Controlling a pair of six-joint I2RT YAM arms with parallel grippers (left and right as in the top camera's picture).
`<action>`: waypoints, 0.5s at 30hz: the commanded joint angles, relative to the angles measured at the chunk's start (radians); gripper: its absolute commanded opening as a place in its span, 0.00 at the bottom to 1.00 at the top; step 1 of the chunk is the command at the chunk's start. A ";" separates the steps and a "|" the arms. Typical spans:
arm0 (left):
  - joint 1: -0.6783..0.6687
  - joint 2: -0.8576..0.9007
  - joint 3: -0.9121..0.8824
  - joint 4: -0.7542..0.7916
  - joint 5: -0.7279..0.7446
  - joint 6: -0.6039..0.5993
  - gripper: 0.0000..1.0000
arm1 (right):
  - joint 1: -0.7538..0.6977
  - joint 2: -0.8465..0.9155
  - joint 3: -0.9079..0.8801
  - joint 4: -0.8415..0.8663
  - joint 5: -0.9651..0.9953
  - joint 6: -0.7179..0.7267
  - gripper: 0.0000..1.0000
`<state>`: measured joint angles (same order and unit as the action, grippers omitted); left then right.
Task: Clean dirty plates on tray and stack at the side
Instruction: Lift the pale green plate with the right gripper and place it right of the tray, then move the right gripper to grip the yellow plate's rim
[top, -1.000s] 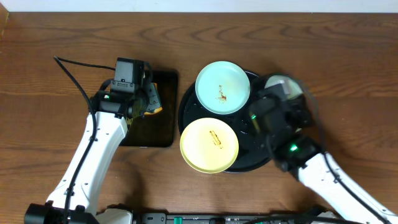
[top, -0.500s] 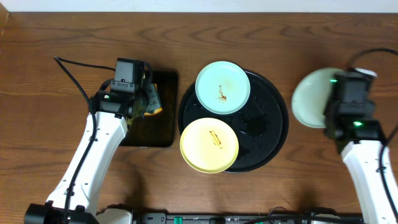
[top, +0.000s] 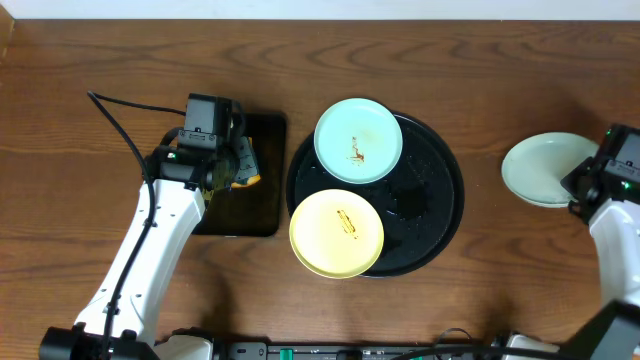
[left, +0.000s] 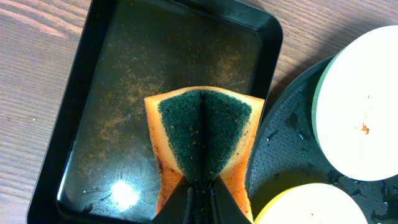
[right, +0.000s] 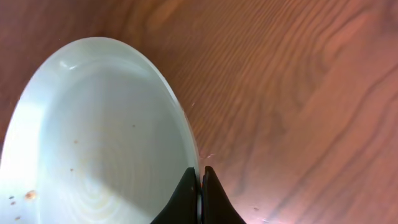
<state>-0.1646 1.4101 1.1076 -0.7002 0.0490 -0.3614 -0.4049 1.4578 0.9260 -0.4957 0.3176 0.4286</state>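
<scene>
The round black tray (top: 435, 215) holds a mint-white plate (top: 359, 140) with a brown smear at its far left and a pale yellow plate (top: 336, 233) with a smear at its near left. Both also show in the left wrist view (left: 364, 112) (left: 311, 205). A second mint-white plate (top: 545, 168) is off the tray, over the wood at the far right. My right gripper (right: 200, 186) is shut on its rim (right: 93, 137). My left gripper (left: 199, 199) is shut on an orange-and-green sponge (left: 205, 134) over the rectangular tray.
A small black rectangular tray (top: 262, 190) with a wet bottom lies left of the round tray and shows in the left wrist view (left: 124, 93). A black cable (top: 120, 120) runs across the wood at the far left.
My right arm has carried the mint-white plate off the round tray and to the right, out over the wood. The left arm and sponge have not moved.
</scene>
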 joint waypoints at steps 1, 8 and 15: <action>0.004 -0.006 0.005 -0.003 -0.008 0.013 0.07 | -0.009 0.050 -0.006 0.021 -0.038 0.026 0.01; 0.004 -0.006 0.005 -0.003 -0.008 0.013 0.07 | -0.008 0.062 -0.006 0.034 -0.079 -0.010 0.32; 0.004 -0.006 0.005 -0.003 -0.008 0.013 0.08 | 0.032 -0.035 -0.003 0.038 -0.351 -0.103 0.44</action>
<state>-0.1646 1.4101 1.1076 -0.7002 0.0490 -0.3614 -0.4015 1.4990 0.9215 -0.4526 0.1413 0.3832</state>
